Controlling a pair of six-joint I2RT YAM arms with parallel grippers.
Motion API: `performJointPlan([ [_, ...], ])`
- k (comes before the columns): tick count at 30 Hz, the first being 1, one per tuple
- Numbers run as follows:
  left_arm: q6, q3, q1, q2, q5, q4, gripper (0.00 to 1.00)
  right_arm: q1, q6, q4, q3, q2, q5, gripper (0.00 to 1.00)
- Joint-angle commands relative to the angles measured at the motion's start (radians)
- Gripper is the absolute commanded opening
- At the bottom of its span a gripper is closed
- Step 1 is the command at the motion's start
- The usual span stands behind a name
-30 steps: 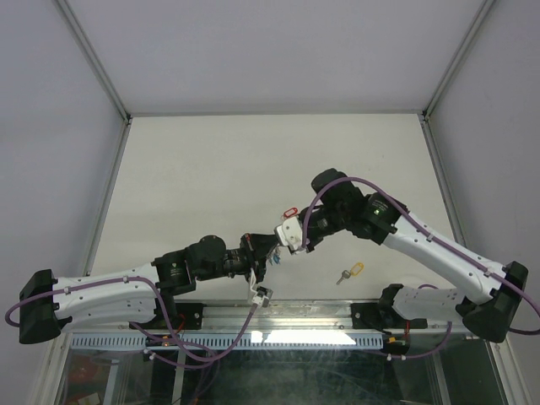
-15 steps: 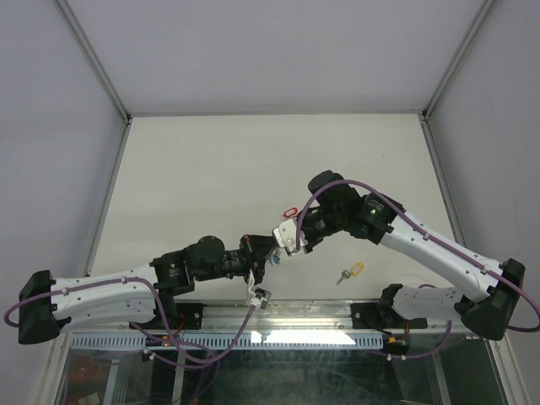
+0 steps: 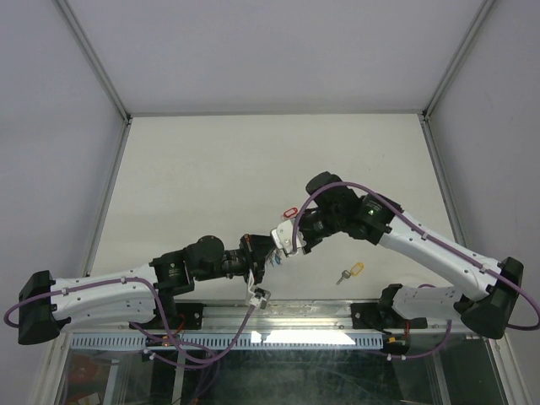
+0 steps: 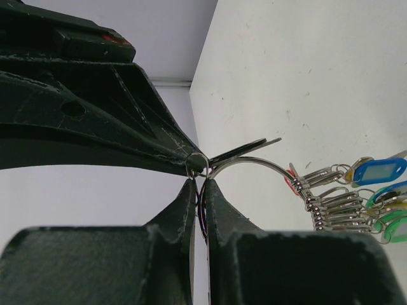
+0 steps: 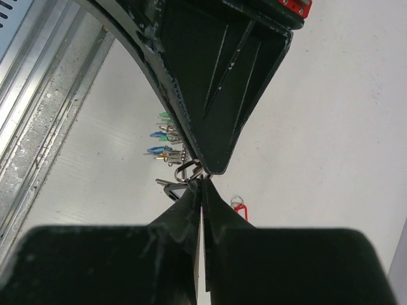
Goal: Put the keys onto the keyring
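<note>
My left gripper [image 4: 200, 183] is shut on the thin silver keyring [image 4: 254, 162], which arcs to the right of its tips. Several keys with blue and green heads [image 4: 375, 173] hang on that ring. My right gripper [image 5: 202, 181] is shut on a black-headed key [image 5: 173, 189] by its small loop, tip to tip against the left gripper. In the top view both grippers, left [image 3: 268, 256] and right [image 3: 280, 245], meet just above the table's near middle. A red-headed key [image 3: 289, 211] and a yellow-headed key [image 3: 351, 272] lie loose on the table.
The metal rail [image 3: 337, 316] runs along the table's near edge, close below the grippers. White walls close in the table on the left, far and right sides. The red-headed key [image 5: 240, 208] lies on the table just beyond the right gripper's tips.
The right arm has edged slightly left, towards the left gripper. Both grippers stay shut, and the loose keys have not moved.
</note>
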Motion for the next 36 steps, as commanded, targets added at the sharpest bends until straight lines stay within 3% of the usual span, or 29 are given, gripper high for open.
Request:
performJointPlan([
  [1, 0.001, 0.035, -0.006, -0.012, 0.028, 0.089, 0.00, 0.009, 0.015, 0.052, 0.030, -0.049, 0.040, 0.00],
  [36, 0.009, 0.035, -0.007, -0.024, 0.056, 0.066, 0.00, 0.016, 0.006, 0.053, 0.052, -0.019, -0.090, 0.00],
])
